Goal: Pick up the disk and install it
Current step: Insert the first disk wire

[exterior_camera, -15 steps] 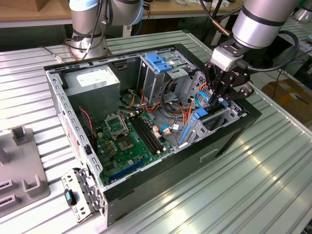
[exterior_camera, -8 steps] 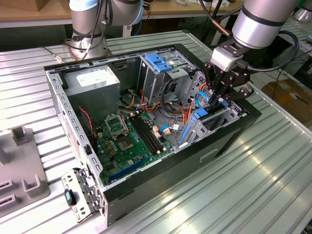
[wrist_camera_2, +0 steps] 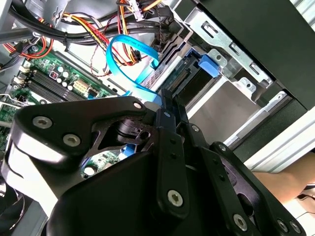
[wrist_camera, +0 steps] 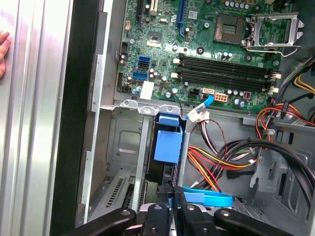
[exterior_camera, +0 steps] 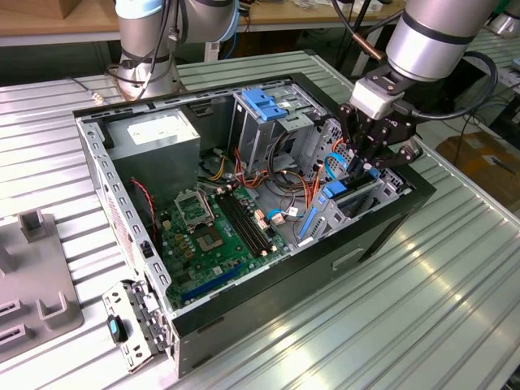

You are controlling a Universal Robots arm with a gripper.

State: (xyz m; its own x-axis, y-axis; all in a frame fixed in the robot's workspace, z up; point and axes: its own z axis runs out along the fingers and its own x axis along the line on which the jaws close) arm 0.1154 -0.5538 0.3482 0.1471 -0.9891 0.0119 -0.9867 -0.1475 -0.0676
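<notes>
The disk [exterior_camera: 335,197] stands on edge in the metal drive bay [exterior_camera: 370,199] at the exterior view's right side of the open computer case, its blue carrier rail showing along its edge. My gripper [exterior_camera: 358,168] reaches down from above, its black fingers close together and shut on the disk's upper edge. In the first wrist view the gripper [wrist_camera: 171,197] pinches the thin dark slab just behind the blue carrier [wrist_camera: 167,140]. In the second wrist view the gripper [wrist_camera_2: 170,106] meets the disk [wrist_camera_2: 189,81] beside a blue tab [wrist_camera_2: 209,64].
Motherboard [exterior_camera: 215,223] lies on the case floor, power supply [exterior_camera: 154,138] at the back. A tall grey cage with a blue bracket [exterior_camera: 266,104] stands beside the bay. Blue and orange cables [wrist_camera_2: 130,56] hang near the fingers. A person's hand [wrist_camera: 3,49] rests outside the case wall.
</notes>
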